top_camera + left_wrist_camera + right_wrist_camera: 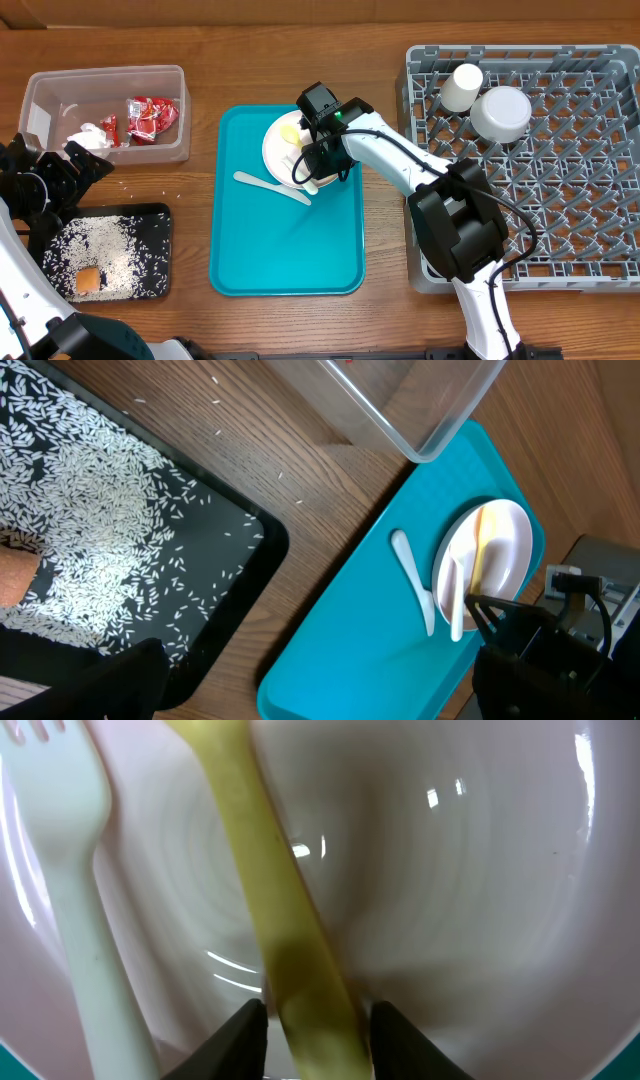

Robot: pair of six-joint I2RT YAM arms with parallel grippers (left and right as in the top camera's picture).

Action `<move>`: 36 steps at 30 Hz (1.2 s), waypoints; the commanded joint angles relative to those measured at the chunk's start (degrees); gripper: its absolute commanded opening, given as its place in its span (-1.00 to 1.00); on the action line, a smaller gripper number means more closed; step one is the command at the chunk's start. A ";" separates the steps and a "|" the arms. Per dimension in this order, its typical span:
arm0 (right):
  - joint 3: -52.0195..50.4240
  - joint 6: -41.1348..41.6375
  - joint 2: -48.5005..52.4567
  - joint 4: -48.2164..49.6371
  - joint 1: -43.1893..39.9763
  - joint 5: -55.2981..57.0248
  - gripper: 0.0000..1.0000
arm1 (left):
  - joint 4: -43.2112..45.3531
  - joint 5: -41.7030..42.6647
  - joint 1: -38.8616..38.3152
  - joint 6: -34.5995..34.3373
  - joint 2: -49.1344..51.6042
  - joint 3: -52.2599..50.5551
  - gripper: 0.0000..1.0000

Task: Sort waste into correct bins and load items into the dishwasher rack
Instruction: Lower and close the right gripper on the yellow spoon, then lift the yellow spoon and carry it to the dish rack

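Nearest me, on the left of the table, sat the shallow black tray, strewn with white rice grains, the small orange food cube lying among them near its front edge. A few stray grains lay on the bare wood just beyond the tray. Over that stretch of table, between the black tray and the tub behind it, hung the left gripper, its fingers spread wide and nothing between them. In the middle lay the teal serving tray, with a white utensil lying loose on it just in front of the round white plate. The plate sat at the far end of the teal tray and carried a white fork and a yellow cutlery piece side by side. The right gripper was down on that plate, its two fingers closing in on either side of the yellow handle but not yet pressed against it. Further back on the left stood the clear tub, holding the red wrappers and the crumpled white napkin. On the right stood the big grey dishwasher rack, and in its far left corner the white cup rested against the small white bowl, which was turned bottom up.
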 commanded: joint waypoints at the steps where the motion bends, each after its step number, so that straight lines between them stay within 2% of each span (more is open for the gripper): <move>1: -0.28 -0.07 0.57 0.13 -0.04 0.79 -0.36 | 0.00 -0.02 0.17 -0.42 -0.09 0.13 1.00; 7: -0.17 -0.07 0.55 0.13 -0.15 0.79 -0.53 | 0.00 -0.02 0.17 -0.44 -0.09 0.13 1.00; 9: -0.17 -0.09 0.55 0.13 -0.15 0.79 -0.67 | 0.00 -0.02 0.17 -0.44 -0.09 0.13 1.00; 16: -0.09 0.57 0.52 0.55 -0.15 0.81 -0.92 | 0.00 -0.02 0.17 -0.42 -0.09 0.13 0.99; 31: 12.04 0.59 0.37 -8.57 -0.37 0.83 -0.92 | 0.00 -0.02 0.17 -0.42 -0.09 0.13 0.99; 36: 18.36 4.87 -0.74 -13.27 -2.23 4.31 -0.92 | 0.00 -0.02 0.17 -0.42 -0.09 0.13 1.00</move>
